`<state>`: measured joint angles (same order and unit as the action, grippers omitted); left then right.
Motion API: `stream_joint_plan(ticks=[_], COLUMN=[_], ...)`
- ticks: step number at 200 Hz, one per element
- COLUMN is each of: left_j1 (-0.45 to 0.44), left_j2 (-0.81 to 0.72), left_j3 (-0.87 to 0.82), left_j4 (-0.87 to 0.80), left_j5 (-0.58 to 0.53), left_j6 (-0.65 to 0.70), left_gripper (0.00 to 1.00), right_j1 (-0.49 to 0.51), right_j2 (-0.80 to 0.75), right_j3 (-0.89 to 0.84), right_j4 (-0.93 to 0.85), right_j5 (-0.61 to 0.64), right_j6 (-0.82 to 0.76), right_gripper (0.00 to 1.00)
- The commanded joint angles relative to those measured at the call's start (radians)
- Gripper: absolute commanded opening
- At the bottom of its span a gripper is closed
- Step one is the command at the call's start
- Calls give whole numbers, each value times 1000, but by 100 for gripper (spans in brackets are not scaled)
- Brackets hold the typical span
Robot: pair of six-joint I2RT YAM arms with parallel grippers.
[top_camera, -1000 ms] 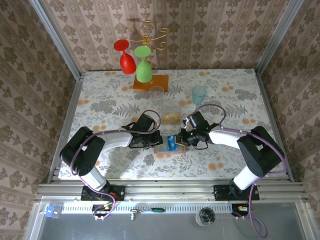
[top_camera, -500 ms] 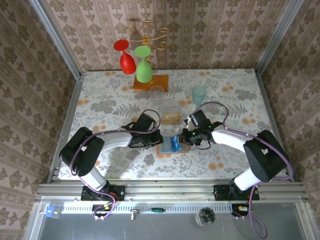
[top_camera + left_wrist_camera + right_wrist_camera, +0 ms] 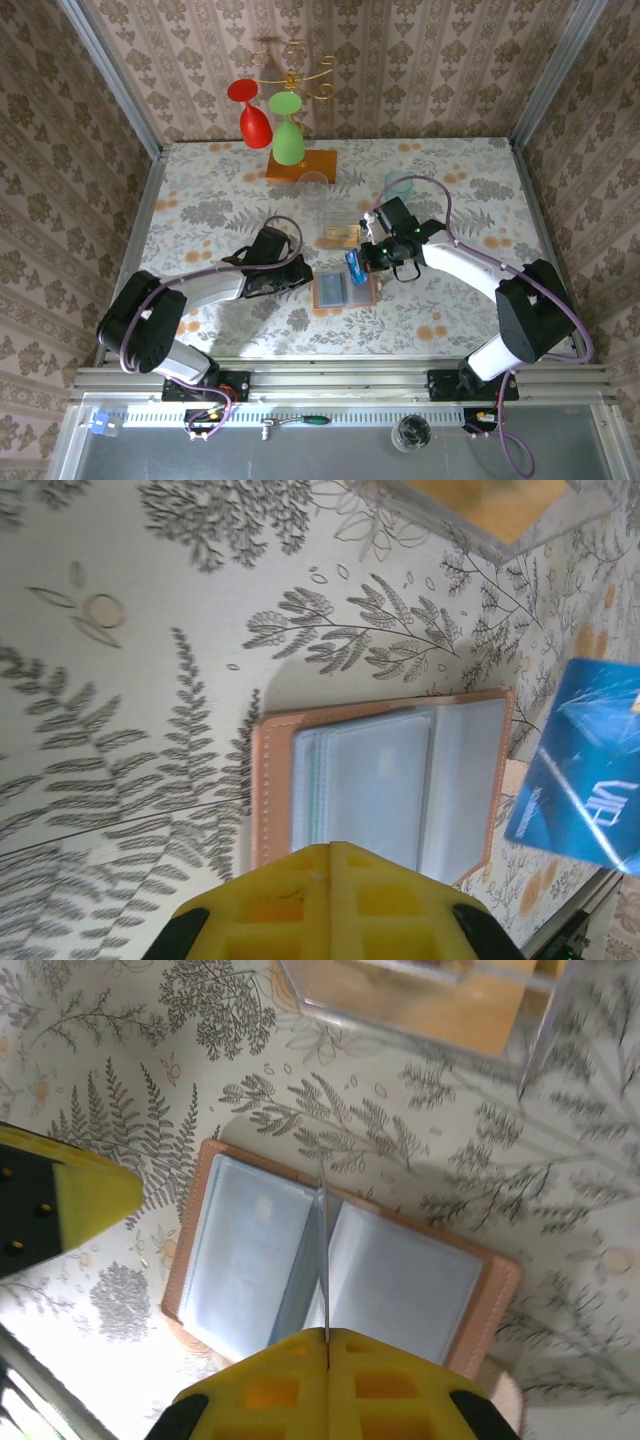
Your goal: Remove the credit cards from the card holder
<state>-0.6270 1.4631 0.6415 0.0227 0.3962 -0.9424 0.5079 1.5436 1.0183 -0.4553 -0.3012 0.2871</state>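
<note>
Salmon-brown card holder (image 3: 335,293) lies open and flat on the counter (image 3: 200,200), grey-blue pockets up.

Top view: the right claw (image 3: 362,264) is clamped on a blue credit card (image 3: 355,268). The card hangs over the holder's far right corner, lifted clear of the pockets. The left claw (image 3: 302,280) sits just beside the holder's left edge, fingers together, with nothing between them. A clear box (image 3: 340,235) stands just beyond the holder's far side.

Left wrist view: the yellow fingers of the left claw (image 3: 328,900) meet at a seam and grip nothing. The holder (image 3: 385,785) lies directly ahead of them. The blue card (image 3: 585,780) floats past the holder's outer rim, apart from it.

Right wrist view: the card shows edge-on as a thin line (image 3: 324,1250) running out from the right claw (image 3: 327,1350) over the holder's middle fold. The left claw's tip is beside the holder's edge and not touching it.

Judgement: the step in hand is extraction of one card, and that card looks fully free. The next move calls for carrying it off the holder's far side to the clear box and letting go. The pockets are cloudy, so whether more cards remain cannot be told. If any do, the light holder may lift with the pull, so the left claw would need to pin it down.
</note>
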Motion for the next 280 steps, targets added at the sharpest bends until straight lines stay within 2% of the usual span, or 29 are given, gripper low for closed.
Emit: stream_joint_plan(ticks=[1,19,59,79,112,130,187,244,280], left_j1=[22,33,65,79,97,108,132,155,164], left_j2=[-42,-51,-92,-110,-134,-145,-161,-188,-196], left_j3=[-29,-40,-79,-99,-111,-116,-108,-88,-78], left_j4=[-14,-22,-23,-17,-45,-53,-73,-139,-160], left_j5=[2,9,12,22,30,33,55,56,58], left_j6=[9,15,15,11,25,24,23,35,39], left_gripper=[6,6,6,6,6,7,7,7,7], right_j1=[-5,-6,-8,-6,-6,-9,-21,-42,-52], right_j2=[45,84,170,203,233,258,395,560,627], right_j3=[64,125,269,324,407,461,689,963,1065], right_j4=[-113,-171,-289,-323,-354,-376,-501,-609,-629], right_j5=[79,78,167,177,193,208,120,62,54], right_j6=[-208,-325,-533,-672,-812,-849,-1005,-1051,-1062], right_gripper=[0,0,0,0,0,0,0,0,0])
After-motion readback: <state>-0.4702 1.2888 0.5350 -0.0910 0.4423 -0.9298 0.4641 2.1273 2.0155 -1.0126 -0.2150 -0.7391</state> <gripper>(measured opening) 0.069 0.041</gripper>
